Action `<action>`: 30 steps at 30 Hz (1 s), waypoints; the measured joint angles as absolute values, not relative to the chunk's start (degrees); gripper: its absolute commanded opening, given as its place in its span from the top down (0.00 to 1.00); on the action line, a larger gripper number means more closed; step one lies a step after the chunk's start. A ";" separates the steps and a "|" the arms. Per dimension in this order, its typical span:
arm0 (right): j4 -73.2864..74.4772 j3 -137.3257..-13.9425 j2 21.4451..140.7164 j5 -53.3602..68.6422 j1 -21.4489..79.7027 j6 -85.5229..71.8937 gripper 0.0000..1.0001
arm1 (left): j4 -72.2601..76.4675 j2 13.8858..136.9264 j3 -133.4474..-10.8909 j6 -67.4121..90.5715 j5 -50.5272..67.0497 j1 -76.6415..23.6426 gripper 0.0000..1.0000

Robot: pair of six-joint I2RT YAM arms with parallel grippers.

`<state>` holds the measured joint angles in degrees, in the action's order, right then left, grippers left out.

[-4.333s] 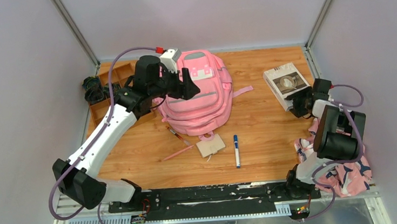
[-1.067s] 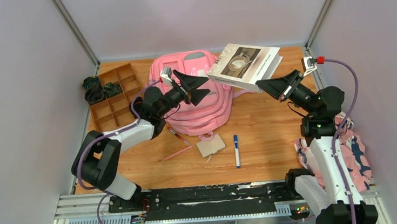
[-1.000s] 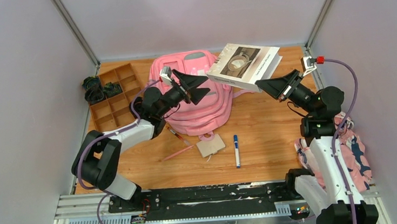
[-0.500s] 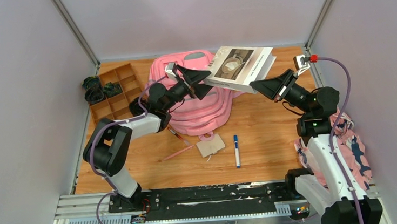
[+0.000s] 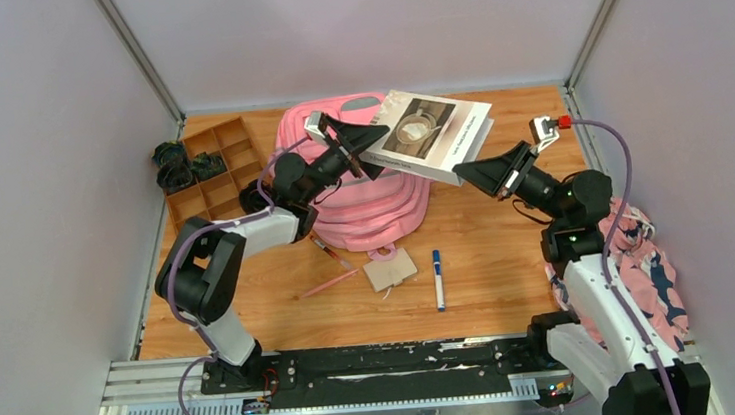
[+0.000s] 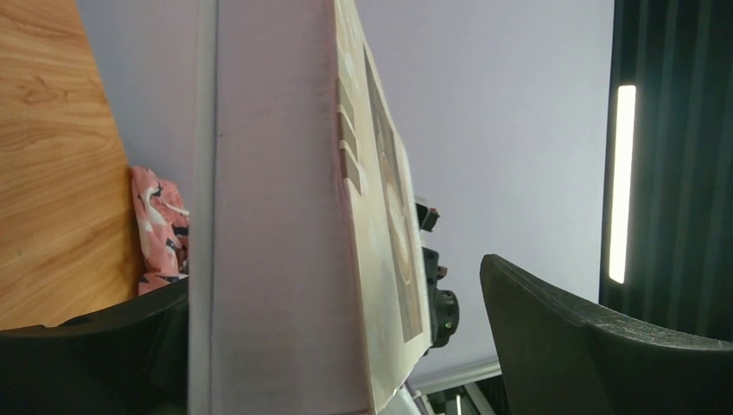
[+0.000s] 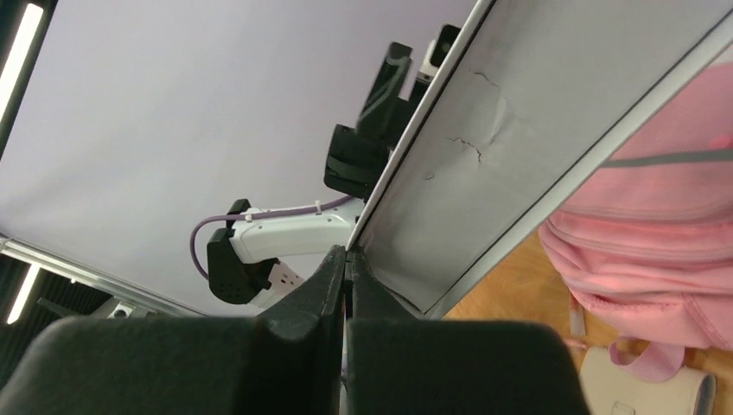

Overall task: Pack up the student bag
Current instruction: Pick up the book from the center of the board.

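Centre-left of the top view: left end effector point(image 5: 371, 155) spread wide, straddling the book's point(image 5: 427, 132) left end, not closed on it. Just beneath, flat at upper centre of the desk point(image 5: 488, 257): the student bag point(image 5: 374, 207), nearer the left arm. Right of centre: right end effector point(image 5: 463, 169) pinched together on the book's lower right corner, long axis slanting over the bag. Likely a handover next.

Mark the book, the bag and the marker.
book point(image 5: 429, 132): top view, middle of its cover.
bag point(image 5: 374, 217): top view, its lower front pocket.
marker point(image 5: 438, 282): top view, middle of its barrel.
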<state>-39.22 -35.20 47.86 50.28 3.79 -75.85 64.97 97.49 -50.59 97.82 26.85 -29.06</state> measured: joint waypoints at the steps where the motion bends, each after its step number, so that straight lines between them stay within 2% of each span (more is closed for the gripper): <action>1: -39.29 -33.93 47.62 49.63 4.25 -75.85 1.00 | 64.99 97.54 -50.68 97.97 26.79 -29.06 0.00; 3: -39.11 -31.59 47.07 48.58 5.06 -75.90 1.00 | 65.06 97.58 -50.98 98.02 26.74 -29.06 0.05; 5: -38.74 -29.63 46.48 47.53 5.78 -75.90 1.00 | 64.99 97.58 -51.24 98.02 26.70 -29.06 0.15; 9: -36.58 -28.25 44.40 45.74 7.38 -75.18 1.00 | 64.86 97.69 -51.62 97.73 26.44 -29.06 0.45; 11: -34.96 -28.25 43.35 45.39 8.10 -74.00 1.00 | 64.49 97.69 -51.62 97.21 26.28 -29.06 0.57; 12: -33.63 -28.27 42.87 45.41 8.43 -73.03 0.96 | 64.53 97.69 -51.62 97.01 26.26 -29.06 0.61; 13: -32.34 -28.27 42.57 45.43 8.64 -72.14 0.85 | 64.58 97.69 -51.62 96.79 26.30 -29.04 0.64; 16: -28.47 -28.34 42.04 45.45 8.80 -70.13 0.28 | 64.10 97.69 -51.62 95.72 26.61 -29.02 0.68; 18: -25.71 -28.27 41.63 45.54 9.02 -69.06 0.10 | 64.27 97.69 -51.62 95.26 26.83 -28.99 0.69; 19: -24.91 -28.27 41.25 45.60 9.10 -68.38 0.05 | 64.18 97.69 -51.57 94.21 27.24 -28.86 0.70; 22: -20.43 -28.64 38.89 45.78 9.15 -65.36 0.00 | 63.83 97.47 -49.98 93.17 29.08 -27.83 0.74; 25: -15.22 -28.99 36.86 45.25 9.15 -62.96 0.00 | 62.28 96.33 -49.36 92.75 32.01 -26.17 0.73; 30: -16.73 -27.68 37.12 44.99 9.15 -63.59 0.00 | 61.36 93.80 -49.56 91.64 36.91 -25.08 0.72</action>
